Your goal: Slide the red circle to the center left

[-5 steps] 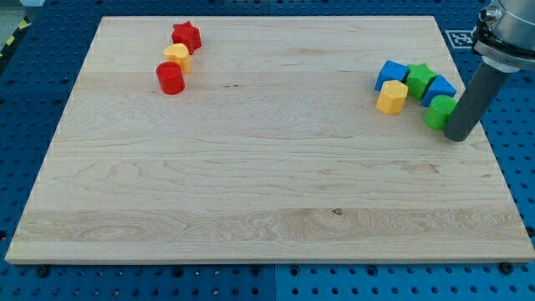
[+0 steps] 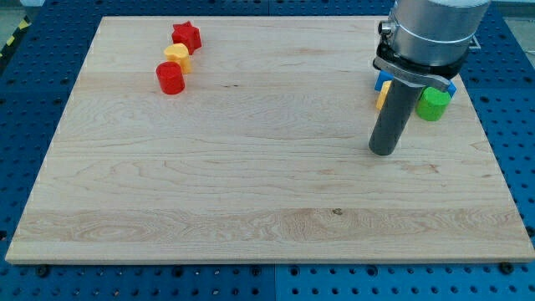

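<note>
The red circle (image 2: pixel 170 78) lies on the wooden board (image 2: pixel 251 192) at the upper left. A yellow block (image 2: pixel 176 56) touches it above, and a red star (image 2: pixel 187 36) sits above that. My tip (image 2: pixel 382 151) rests on the board at the right of centre, far to the right of the red circle. It stands just below a cluster of blocks at the upper right.
In the upper right cluster a green block (image 2: pixel 433 104) shows beside the rod. Parts of a blue block (image 2: pixel 383 81) and a yellow block (image 2: pixel 381 98) peek out from behind the rod. The arm's body hides the rest of the cluster.
The rod has moved left and a little down, from the board's right edge to a spot below the right-hand cluster. The arm now covers most of that cluster.
</note>
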{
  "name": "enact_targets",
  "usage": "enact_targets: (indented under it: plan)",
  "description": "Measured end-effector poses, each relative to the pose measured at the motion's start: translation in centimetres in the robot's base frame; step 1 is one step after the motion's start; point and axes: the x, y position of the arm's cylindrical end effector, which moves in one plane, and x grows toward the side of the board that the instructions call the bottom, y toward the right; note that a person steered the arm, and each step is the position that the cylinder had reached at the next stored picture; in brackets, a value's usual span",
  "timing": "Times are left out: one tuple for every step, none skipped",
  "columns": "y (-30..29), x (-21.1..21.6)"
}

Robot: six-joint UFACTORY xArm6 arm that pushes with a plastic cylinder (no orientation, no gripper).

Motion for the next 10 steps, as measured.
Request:
enact_targets:
  plan:
    - [0.2,-0.1]
    - [-0.7,-2.5]
    - [-6.2,-6.4]
    - [-12.9,-10.4]
    - [-14.2,-12.0]
    - [-17.7,-12.6]
    - [-23.2,-12.6]
    - [-26.0,-14.2]
    - [-29.2,-15.5]
    - [-31.0,-15.6]
